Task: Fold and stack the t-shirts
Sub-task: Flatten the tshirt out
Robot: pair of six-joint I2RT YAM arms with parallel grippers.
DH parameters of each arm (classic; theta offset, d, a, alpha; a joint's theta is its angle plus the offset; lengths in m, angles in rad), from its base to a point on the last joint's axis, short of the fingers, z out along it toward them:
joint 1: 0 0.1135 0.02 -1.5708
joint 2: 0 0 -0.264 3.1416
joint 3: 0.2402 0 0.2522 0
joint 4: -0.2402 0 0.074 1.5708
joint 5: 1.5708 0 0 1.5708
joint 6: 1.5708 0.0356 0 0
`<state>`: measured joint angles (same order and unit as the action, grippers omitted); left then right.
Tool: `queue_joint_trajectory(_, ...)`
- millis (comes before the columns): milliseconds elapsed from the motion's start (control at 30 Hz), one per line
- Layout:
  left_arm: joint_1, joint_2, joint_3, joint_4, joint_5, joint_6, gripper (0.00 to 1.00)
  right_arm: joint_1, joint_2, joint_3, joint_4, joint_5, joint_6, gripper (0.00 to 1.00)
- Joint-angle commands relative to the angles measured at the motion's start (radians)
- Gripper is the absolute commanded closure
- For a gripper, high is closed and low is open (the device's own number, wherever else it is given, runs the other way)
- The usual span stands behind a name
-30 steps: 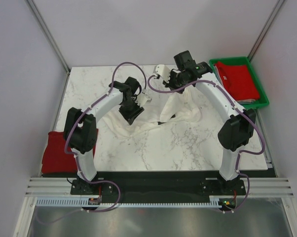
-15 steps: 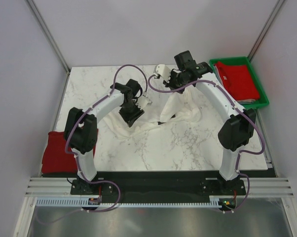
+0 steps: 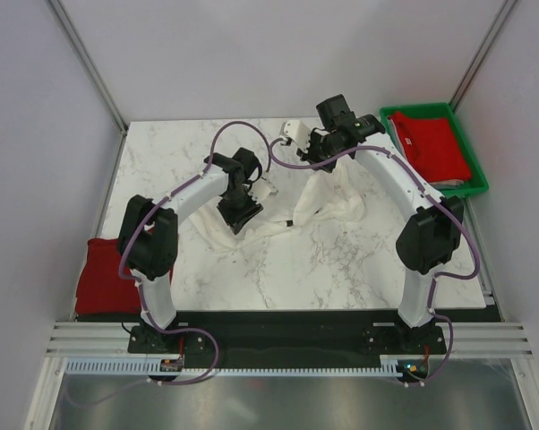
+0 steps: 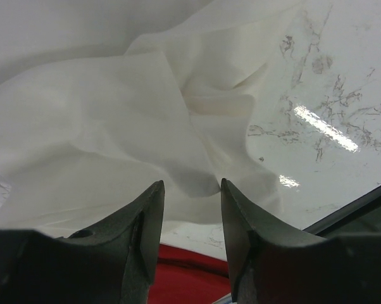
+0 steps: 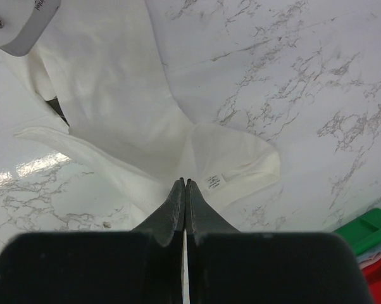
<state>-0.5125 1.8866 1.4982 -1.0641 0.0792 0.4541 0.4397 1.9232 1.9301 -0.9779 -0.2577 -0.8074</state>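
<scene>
**Right wrist view.** The right gripper (image 5: 185, 182) is closed tight, a sliver of white cloth pinched between its jaws. The white t-shirt (image 5: 133, 107) rises in folds to that pinch from the marble table (image 5: 292, 82). A small label (image 5: 212, 182) shows just right of the fingertips.

**Left wrist view.** The left gripper (image 4: 192, 189) stands partly apart, holding nothing, low over the rumpled shirt at centre frame.

**Top view.** The shirt lies crumpled at centre table. 1 red t-shirt (image 3: 431, 148) sits in the green tray (image 3: 390, 112) at upper right, and another red t-shirt (image 3: 99, 278) lies at the left edge.

**Judgement.** The step in hand is spreading, with folding not begun. The next move calls for the left gripper to close on an edge well apart from the right's pinch, so the 2 can draw the cloth flat.
</scene>
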Motion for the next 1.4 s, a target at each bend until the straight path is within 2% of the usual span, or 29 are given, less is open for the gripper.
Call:
queue_joint_trajectory(0, -0.006, -0.015, -0.01, -0.005, -0.022, 0.018, 0.52, -0.007, -0.024, -0.002, 0.031, -0.022, 0.016, 1.0)
queue_joint_trajectory(133, -0.006, -0.009, -0.006, 0.006, -0.016, 0.017, 0.56, -0.013, -0.027, -0.003, 0.033, -0.02, 0.017, 1.0)
queue_joint_trajectory(267, -0.006, -0.015, 0.036, 0.007, -0.007, 0.015, 0.66, -0.016, -0.027, -0.006, 0.036, -0.015, 0.02, 1.0)
queue_joint_trajectory(400, -0.006, -0.006, 0.077, 0.003, 0.002, 0.024, 0.71, -0.018, -0.023, -0.01, 0.045, -0.011, 0.037, 1.0)
queue_joint_trajectory(433, -0.006, -0.001, 0.088, 0.001, 0.005, 0.026, 0.79, -0.018, -0.023, -0.01, 0.048, -0.011, 0.04, 1.0)
queue_joint_trajectory(600, -0.004, 0.005, 0.115, 0.003, 0.019, 0.028, 0.92, -0.032, -0.017, -0.008, 0.077, 0.012, 0.091, 1.0)
queue_joint_trajectory(633, -0.004, 0.006, 0.128, 0.003, 0.017, 0.028, 0.98, -0.035, -0.015, -0.006, 0.093, 0.021, 0.102, 1.0)
queue_joint_trajectory(867, 0.02, -0.01, 0.201, 0.013, -0.019, 0.043, 0.98, -0.105, 0.002, 0.052, 0.171, 0.048, 0.212, 1.0)
queue_joint_trajectory(1033, 0.152, -0.056, 0.377, 0.02, -0.053, 0.058, 0.98, -0.165, 0.019, 0.205, 0.203, 0.123, 0.275, 1.0)
queue_joint_trajectory(1233, 0.304, -0.13, 0.569, 0.0, -0.07, 0.104, 0.98, -0.188, -0.061, 0.352, 0.228, 0.251, 0.208, 1.0)
queue_joint_trajectory(1367, 0.345, -0.219, 0.599, -0.008, -0.064, 0.094, 0.98, -0.19, -0.163, 0.383, 0.251, 0.355, 0.172, 1.0)
